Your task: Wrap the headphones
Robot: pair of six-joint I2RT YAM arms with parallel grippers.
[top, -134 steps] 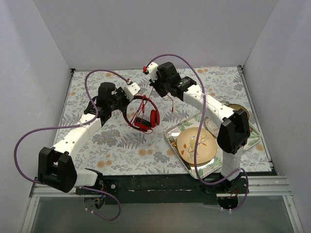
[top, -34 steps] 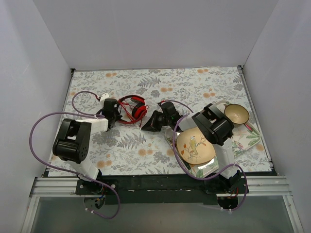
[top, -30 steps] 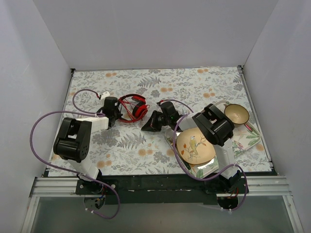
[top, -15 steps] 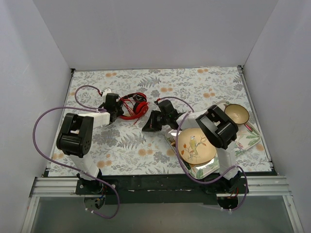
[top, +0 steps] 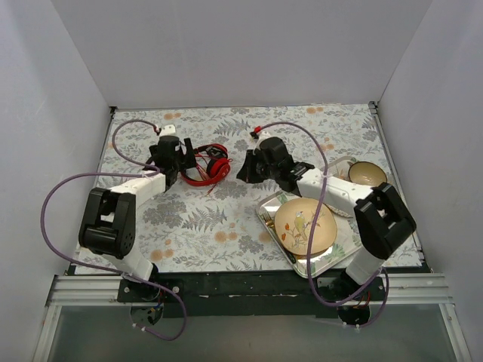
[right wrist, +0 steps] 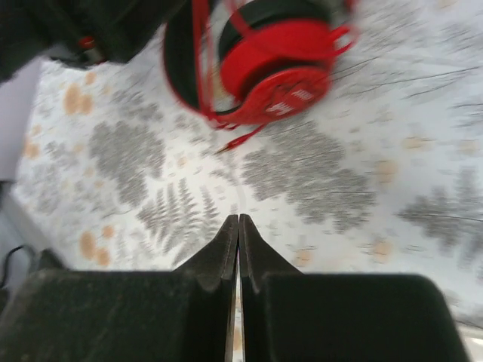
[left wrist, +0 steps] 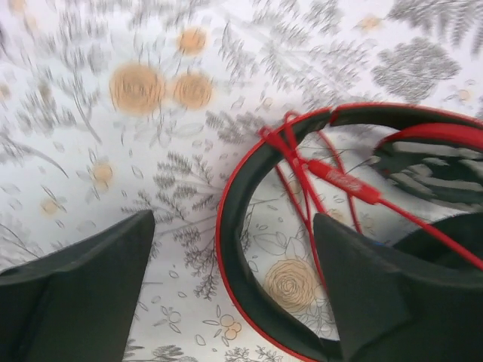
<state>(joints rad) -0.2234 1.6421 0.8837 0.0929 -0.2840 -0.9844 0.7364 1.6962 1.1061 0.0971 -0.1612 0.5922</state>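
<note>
Left fingers (left wrist: 83, 294) are standing wide apart over the headphones (left wrist: 241, 188); right fingers (right wrist: 215, 264) are pressing together on nothing.

The flowered table (top: 211, 226) is filling the middle of the top view. The tray (top: 336, 253) is sitting at its lower right and carrying the plate (top: 304, 226), with a bowl (top: 367, 173) lying near the tray's upper right. The headphones are lying flat left of centre. The left gripper (top: 183, 160) is hovering at their left edge, and the headband is showing between its fingers in the left wrist view; whether they are touching it I cannot tell. The right gripper (top: 241, 175) is pointing at them from the right, standing apart from them. The thin red cable (left wrist: 339, 179) is crossing the headband in loops.
</note>
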